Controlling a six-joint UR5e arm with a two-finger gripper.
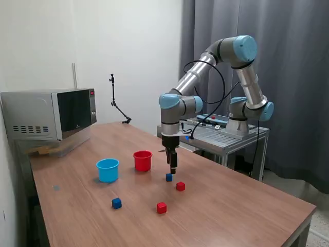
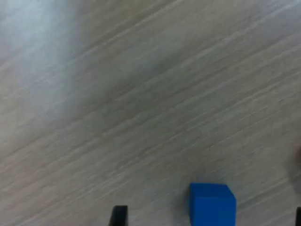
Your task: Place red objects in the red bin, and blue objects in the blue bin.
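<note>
A: Hovering low over the wooden table [image 1: 231,206], the gripper [image 1: 173,169] hangs just above a blue cube [image 1: 169,177], not touching it.

B: Its state?

A: Spread: the wrist view shows a fingertip [image 2: 119,215] apart to one side of that cube [image 2: 212,203], holding nothing.

B: The rest?

A: A second blue cube [image 1: 116,203] lies nearer, to the exterior view's left. Two red cubes [image 1: 180,186] [image 1: 161,207] sit right of it. The blue cup [image 1: 107,170] and red cup [image 1: 142,160] stand farther left, near each other.
</note>
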